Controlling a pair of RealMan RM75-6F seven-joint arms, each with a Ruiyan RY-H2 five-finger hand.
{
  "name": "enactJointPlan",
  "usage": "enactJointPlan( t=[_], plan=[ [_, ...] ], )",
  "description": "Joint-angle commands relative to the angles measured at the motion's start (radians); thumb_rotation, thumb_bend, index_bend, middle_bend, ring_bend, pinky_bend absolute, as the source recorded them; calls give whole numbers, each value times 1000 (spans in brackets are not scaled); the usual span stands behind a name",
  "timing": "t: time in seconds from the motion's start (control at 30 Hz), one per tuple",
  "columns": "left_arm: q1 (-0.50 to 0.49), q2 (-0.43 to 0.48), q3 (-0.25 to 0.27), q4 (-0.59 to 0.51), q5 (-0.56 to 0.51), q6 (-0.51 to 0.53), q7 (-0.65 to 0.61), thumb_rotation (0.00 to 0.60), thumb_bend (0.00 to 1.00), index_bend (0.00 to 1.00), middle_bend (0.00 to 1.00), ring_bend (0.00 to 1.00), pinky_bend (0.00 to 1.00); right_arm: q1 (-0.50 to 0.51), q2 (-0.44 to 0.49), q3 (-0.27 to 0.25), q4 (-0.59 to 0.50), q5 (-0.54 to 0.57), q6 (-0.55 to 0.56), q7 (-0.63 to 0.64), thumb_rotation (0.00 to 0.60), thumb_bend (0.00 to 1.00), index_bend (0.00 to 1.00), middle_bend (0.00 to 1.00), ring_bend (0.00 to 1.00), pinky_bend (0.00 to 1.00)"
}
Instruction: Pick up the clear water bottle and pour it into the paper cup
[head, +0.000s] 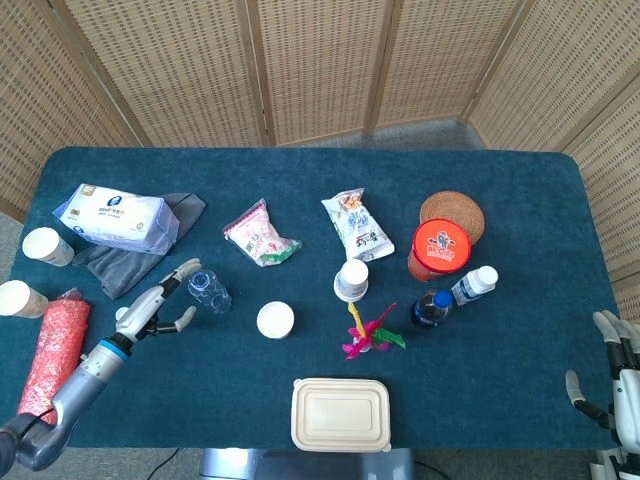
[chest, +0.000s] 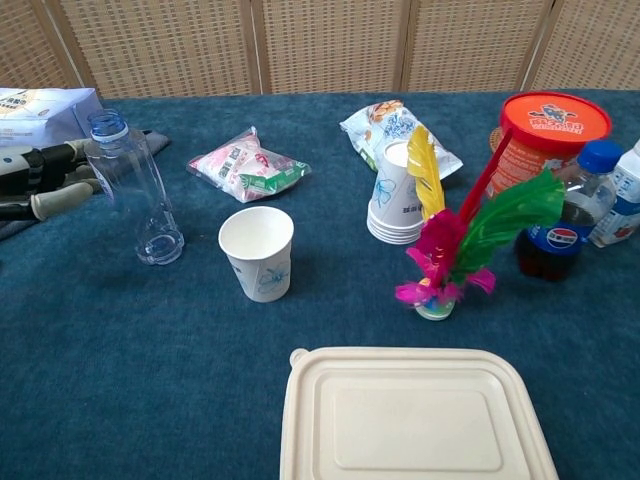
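My left robot hand (head: 152, 306) sits at the lower left of the frame, fingers apart, empty, beside the upright clear water bottle (chest: 133, 187). The paper cup (chest: 257, 252) stands right of the bottle on the counter (head: 480, 340). My right robot hand (head: 617, 385) hangs spread and empty at the lower right.

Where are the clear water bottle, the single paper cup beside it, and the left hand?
clear water bottle (chest: 138, 195), chest view, middle of its body.
paper cup (chest: 259, 257), chest view, outer wall.
left hand (head: 152, 305), head view, back of the hand.

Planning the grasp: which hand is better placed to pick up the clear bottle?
Left. The left hand is open right beside the clear water bottle; the right hand sits at the table's right edge.
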Motion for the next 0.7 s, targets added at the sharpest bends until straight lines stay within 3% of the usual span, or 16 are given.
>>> enactJointPlan(
  t=[0.03,0.37,0.57,0.7],
  plan=[
    [21,23,1,-19,-6,29,-13,352,517,0,0,0,0,3,2,2,-3,3,-4,-2,600,453,0,26,0,0],
    [94,199,33,-142,9,128,23,353,517,0,0,0,1,22,26,19,-28,49,-38,-43,600,453,0,26,0,0],
    [107,411,87,-336,11,83,199,351,518,0,0,0,31,32,30,33,-27,79,-42,-128,600,452,0,26,0,0],
    [124,565,120,-505,-2,65,393,347,517,0,0,0,58,38,30,37,-23,100,-47,-217,600,453,0,26,0,0]
  ],
)
